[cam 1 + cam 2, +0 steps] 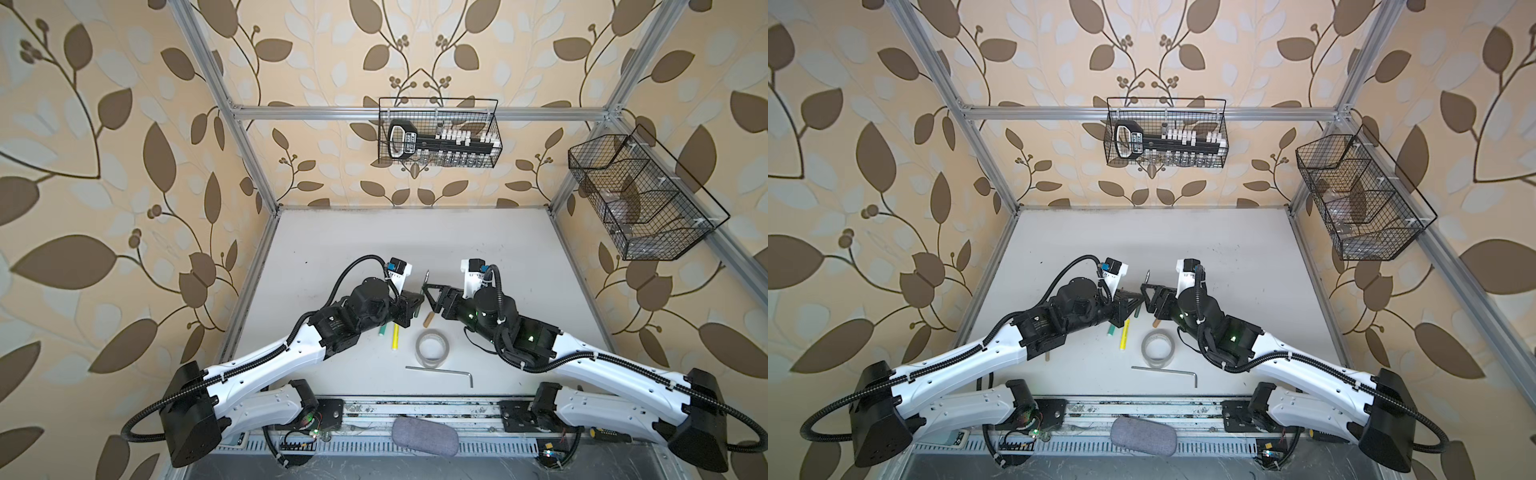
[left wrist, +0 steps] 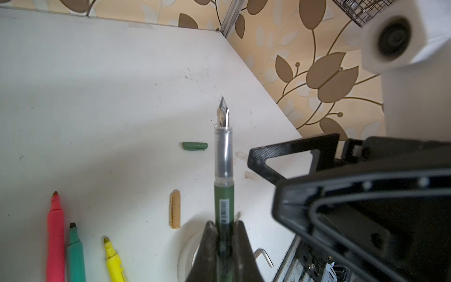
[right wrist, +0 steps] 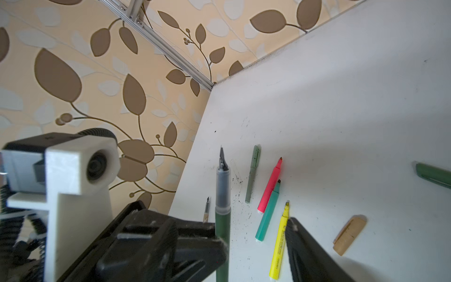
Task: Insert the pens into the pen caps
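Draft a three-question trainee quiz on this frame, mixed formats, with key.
1. True or false: the left jaws are shut on the green pen.
2. Which lies between the other two? A pink marker, B green marker, C yellow marker.
3. What colour is the cap nearest the tape?

Key: 1 true. 2 B. 3 tan.
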Robot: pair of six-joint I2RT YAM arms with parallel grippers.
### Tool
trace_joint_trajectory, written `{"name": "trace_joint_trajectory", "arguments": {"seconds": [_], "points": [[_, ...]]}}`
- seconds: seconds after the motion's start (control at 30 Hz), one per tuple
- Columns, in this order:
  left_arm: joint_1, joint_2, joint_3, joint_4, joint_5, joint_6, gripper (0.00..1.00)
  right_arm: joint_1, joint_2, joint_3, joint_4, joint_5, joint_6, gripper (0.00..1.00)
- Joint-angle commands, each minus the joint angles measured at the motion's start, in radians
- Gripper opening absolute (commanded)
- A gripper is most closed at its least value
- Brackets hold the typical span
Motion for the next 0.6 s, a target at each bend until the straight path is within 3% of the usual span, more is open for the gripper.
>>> {"name": "trace_joint_trajectory", "arguments": {"seconds": [0.0,0.27,0.57], "points": [[-0.015,-0.004,-0.001,0.058,0.044,0.026,0.00,0.005,0.017,0.048,0.023,-0.008,0.008,0.67],[-0.025,-0.001,0.002,0.062,0.071,0.046,0.00,-0.027,0.054,0.059,0.038,-0.027,0.019,0.55],[-0.032,0.000,0.005,0.059,0.077,0.054,0.00,-0.032,0.086,0.070,0.052,-0.049,0.027,0.29]]}}
